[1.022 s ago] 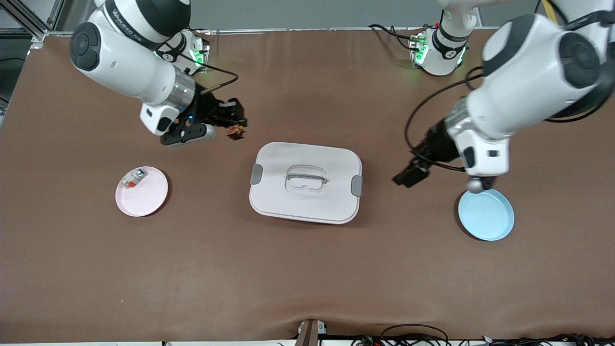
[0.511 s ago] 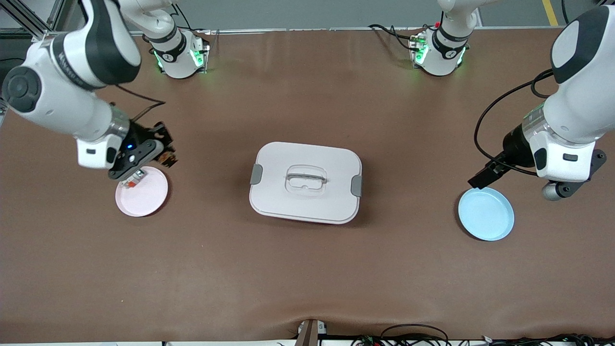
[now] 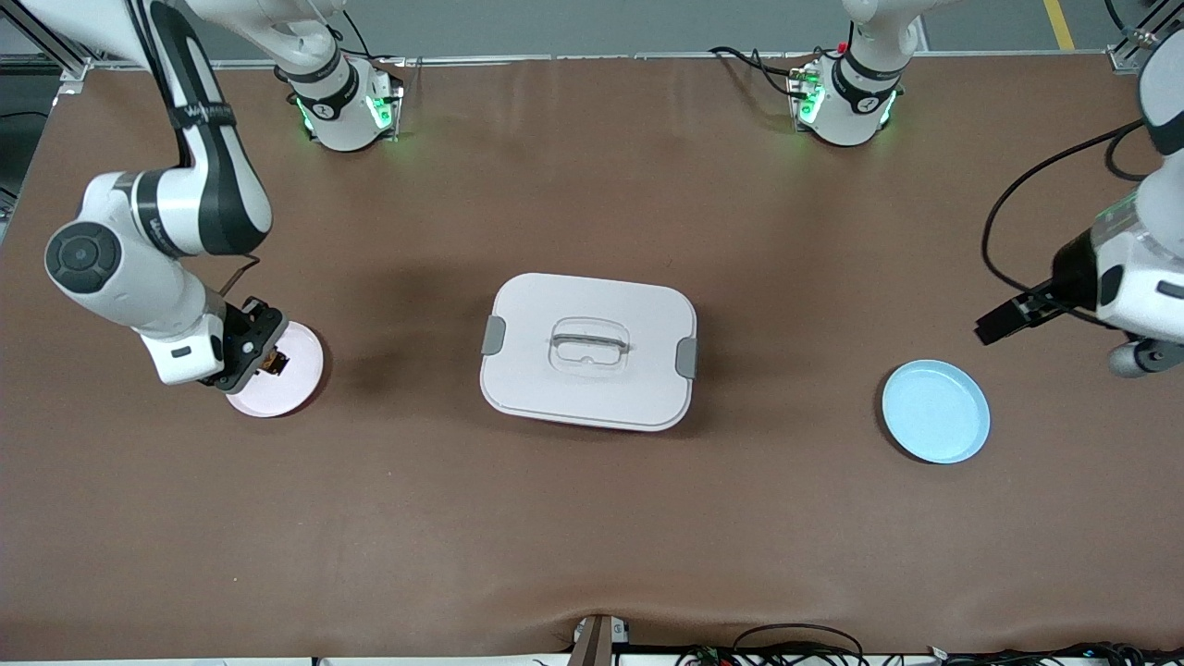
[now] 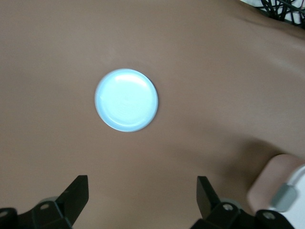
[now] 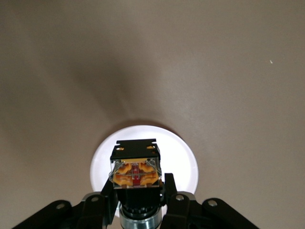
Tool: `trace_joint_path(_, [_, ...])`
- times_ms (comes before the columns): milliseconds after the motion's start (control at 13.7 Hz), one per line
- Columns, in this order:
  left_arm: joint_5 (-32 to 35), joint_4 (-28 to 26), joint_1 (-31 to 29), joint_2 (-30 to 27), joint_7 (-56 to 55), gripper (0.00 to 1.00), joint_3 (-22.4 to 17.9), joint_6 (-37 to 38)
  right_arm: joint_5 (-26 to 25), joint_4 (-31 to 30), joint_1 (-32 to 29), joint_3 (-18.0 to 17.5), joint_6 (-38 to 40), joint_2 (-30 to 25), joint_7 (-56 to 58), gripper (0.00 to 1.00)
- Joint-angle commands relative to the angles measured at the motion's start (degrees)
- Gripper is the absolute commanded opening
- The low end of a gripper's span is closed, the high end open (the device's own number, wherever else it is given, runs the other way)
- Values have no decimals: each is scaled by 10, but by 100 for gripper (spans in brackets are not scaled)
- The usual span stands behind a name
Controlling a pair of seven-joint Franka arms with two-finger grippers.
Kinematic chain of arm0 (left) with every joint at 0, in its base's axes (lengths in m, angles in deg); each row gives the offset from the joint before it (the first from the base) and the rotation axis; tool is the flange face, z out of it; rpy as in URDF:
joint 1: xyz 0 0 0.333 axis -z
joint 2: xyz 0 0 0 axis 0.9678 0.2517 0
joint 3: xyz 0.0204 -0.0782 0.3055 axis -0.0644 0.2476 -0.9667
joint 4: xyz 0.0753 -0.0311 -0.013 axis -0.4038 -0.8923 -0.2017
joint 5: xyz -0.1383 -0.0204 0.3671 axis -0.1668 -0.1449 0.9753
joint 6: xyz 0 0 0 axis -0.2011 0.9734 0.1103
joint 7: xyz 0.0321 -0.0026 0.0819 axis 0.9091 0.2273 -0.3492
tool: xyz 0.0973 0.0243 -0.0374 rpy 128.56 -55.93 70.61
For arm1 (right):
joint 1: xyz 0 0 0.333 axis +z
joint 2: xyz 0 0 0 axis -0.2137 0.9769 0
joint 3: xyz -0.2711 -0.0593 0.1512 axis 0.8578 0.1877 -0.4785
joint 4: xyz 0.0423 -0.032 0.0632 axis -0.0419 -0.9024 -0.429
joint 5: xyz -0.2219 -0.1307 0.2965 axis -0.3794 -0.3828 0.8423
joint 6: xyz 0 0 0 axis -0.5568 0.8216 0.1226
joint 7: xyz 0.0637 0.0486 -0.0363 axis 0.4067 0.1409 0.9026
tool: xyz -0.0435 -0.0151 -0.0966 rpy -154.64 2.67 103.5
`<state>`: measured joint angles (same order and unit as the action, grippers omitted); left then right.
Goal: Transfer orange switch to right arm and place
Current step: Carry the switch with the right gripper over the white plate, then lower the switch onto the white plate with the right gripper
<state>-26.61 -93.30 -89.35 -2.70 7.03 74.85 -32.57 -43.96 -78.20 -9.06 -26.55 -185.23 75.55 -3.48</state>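
- We are seeing even, bright overhead light on the counter [image 3: 592, 518], with pale sheen streaks near the robot bases.
- Soft shadows are falling beside the white box [image 3: 588, 350] and the blue plate [image 3: 935, 412].
- In the right wrist view the pink plate [image 5: 183, 157] is glaring almost white, and a broad dim shadow is lying above it.
- The left wrist view is looking slightly soft and hazy.

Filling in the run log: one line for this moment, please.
right gripper: shut on orange switch, over pink plate | left gripper: open, moving outward near blue plate
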Motion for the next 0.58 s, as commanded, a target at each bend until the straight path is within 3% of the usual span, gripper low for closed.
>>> trace_joint_path(0, [-5, -44, 78, -59, 83, 100, -103, 4, -13, -11, -36, -12, -66, 34, 71, 0])
trace_joint_path(292, [-18, -73, 146, -98, 148, 100, -193, 4, -15, -57, -44, -11, -151, 55, 84, 0])
trace_joint_path(511, [-62, -101, 180, -125, 179, 100, -249, 4, -16, -81, -50, -11, -171, 61, 84, 0])
